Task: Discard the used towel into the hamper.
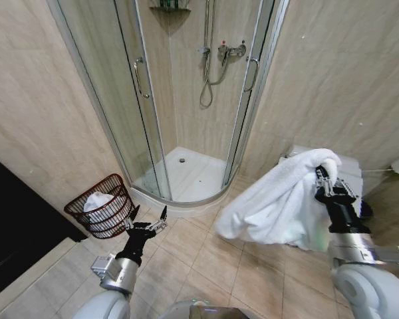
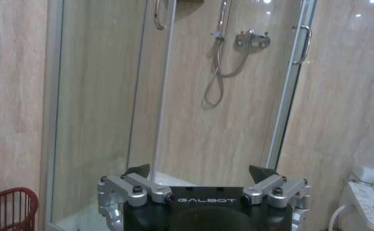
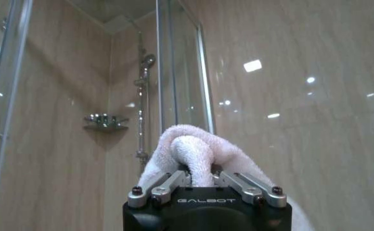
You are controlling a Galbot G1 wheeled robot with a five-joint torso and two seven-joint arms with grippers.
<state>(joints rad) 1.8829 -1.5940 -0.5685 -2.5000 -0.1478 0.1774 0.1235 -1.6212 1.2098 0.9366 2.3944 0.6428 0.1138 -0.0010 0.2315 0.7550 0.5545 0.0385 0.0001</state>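
Towel (image 1: 279,203): white, thick, bunched; hangs off my right gripper (image 1: 324,181), right of scene, above floor tiles.
Right gripper: raised, fingers clamped on a towel fold.
Hamper (image 1: 101,206): left, by shower; holds white cloth.
Left gripper (image 1: 148,226): raised higher than hamper's rim, short of it, fingers apart.

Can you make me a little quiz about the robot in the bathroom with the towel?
1. True or false: the right pincer is shut on the white towel.
2. What already lies inside the hamper? A) something white B) shoes C) a bottle
3. Fill in: the left pincer is open, holds nothing, and is well above the floor, close to the ____.

Key: 1 true; 2 A; 3 hamper.
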